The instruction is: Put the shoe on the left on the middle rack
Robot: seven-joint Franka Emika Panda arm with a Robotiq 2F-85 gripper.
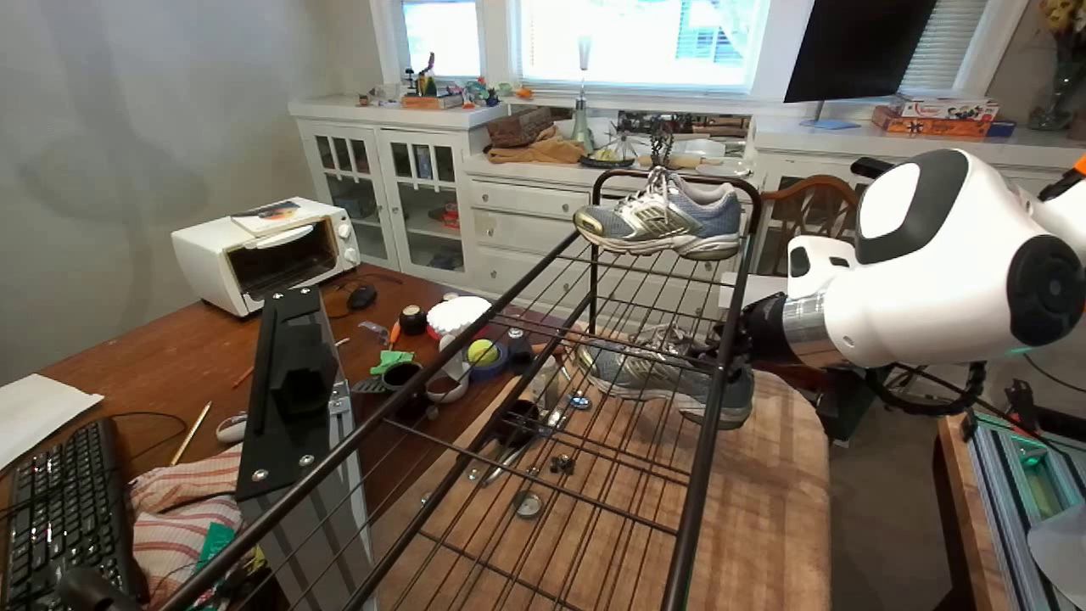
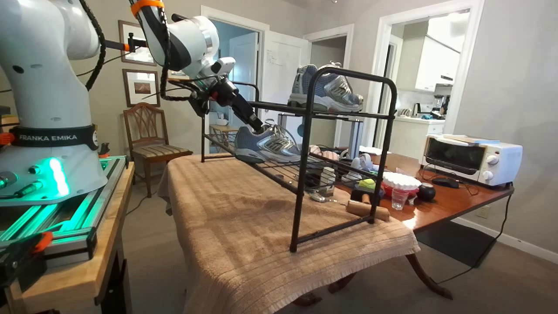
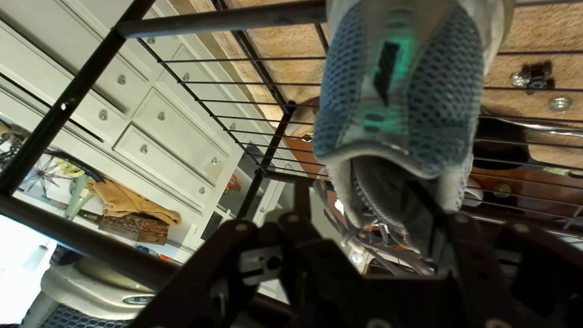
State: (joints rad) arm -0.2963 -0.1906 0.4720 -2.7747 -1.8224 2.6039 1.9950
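Shoe (image 2: 266,147) rests on the middle rack (image 2: 283,182), tool (image 3: 359,191) spread at its opening.

- Arm (image 1: 942,288): white casing, dark grey panels (image 1: 912,212), silvery ring (image 1: 806,329) at wrist.
- Orange band (image 2: 147,5); black ribbed cable (image 2: 103,48) alongside.
- Base (image 2: 83,161): white, black strap (image 2: 48,138) lettered FRANKA EMIKA, glowing green strip (image 2: 59,176).
- Gripper (image 3: 360,187): black linkage bars (image 3: 196,275), round screw heads (image 3: 240,227), pale grey inserts (image 3: 253,259).

The lower sneaker (image 2: 270,146) looks to me made of cloth mesh, with parts shiny like metal. The rack (image 2: 301,187) is of smooth metal. The towel (image 2: 231,218) is rough cloth, and the table (image 2: 449,203) glossy wood.
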